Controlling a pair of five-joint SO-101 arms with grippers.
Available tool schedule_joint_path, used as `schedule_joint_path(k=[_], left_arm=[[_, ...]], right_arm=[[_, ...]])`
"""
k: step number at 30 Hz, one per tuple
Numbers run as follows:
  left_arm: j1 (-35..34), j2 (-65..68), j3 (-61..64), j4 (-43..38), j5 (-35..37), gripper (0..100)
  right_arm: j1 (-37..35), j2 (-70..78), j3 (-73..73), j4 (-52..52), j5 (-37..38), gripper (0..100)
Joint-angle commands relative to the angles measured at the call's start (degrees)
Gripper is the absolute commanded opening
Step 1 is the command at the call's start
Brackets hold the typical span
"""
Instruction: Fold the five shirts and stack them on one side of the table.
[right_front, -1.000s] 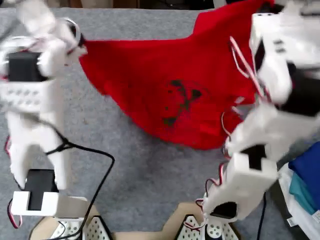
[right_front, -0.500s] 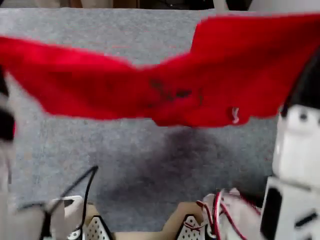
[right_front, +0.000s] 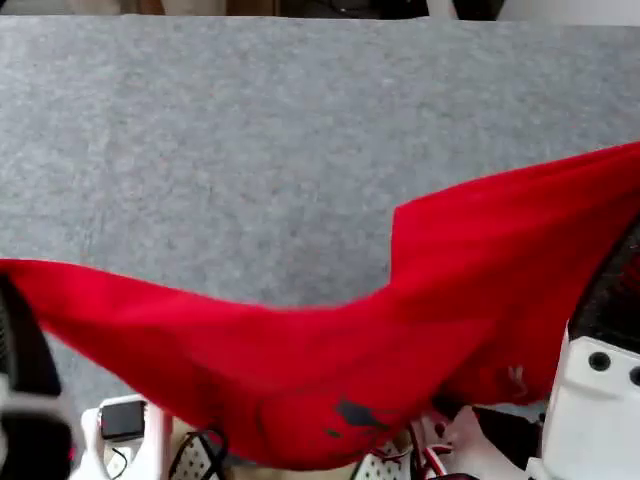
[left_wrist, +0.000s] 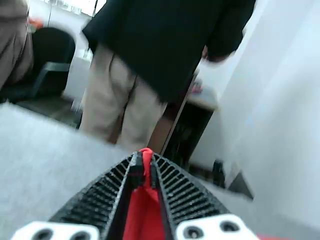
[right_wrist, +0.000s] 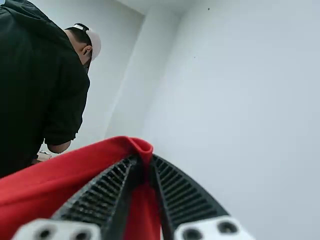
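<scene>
The red shirt (right_front: 400, 340) hangs spread wide across the near part of the grey table (right_front: 250, 150). It runs from the left edge of the high view to the right edge, with its right end farther away than its left. A dark print (right_front: 350, 415) shows on the cloth near the near edge.

The left gripper (left_wrist: 143, 167) has its ribbed black fingers pressed together on a pinch of the red cloth. The right gripper (right_wrist: 142, 162) is clamped the same way on a fold of the shirt. A white arm housing (right_front: 600, 400) stands at the near right corner, just beside the cloth.
</scene>
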Motion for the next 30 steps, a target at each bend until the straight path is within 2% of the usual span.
schedule_joint_path(k=[1,5,10,15,18,21,23,26,30], left_arm=[[-0.62,-0.13,12.75,-3.96,-0.44,2],[-0.62,-0.04,27.52,-15.91,-0.35,2],[-0.7,0.4,48.09,-37.8,-0.35,2],[-0.62,1.36,70.51,-66.29,-0.44,2],[-0.7,6.2,77.1,-79.65,-4.31,2],[-0.62,15.52,76.48,-87.3,-5.8,2],[-0.62,23.6,72.44,-89.67,-5.89,2],[-0.62,37.41,61.71,-89.41,-5.63,2],[-0.53,53.76,46.59,-87.47,-5.89,2]], right_arm=[[0.31,1.54,3.21,-0.62,0.0,0.5],[-0.31,5.05,11.3,-1.41,-0.62,0.5],[-5.05,12.26,21.49,-4.92,-1.14,0.5],[-6.73,24.04,33.27,-14.68,-1.23,0.5],[-6.55,32.04,38.2,-23.56,-1.23,0.5],[-6.64,39.52,39.52,-29.71,-1.23,0.5],[-6.81,43.47,38.99,-32.35,-1.32,0.5],[-6.81,48.75,36.79,-35.52,-1.41,0.5],[-6.81,54.46,32.4,-38.24,-5.36,0.5]])
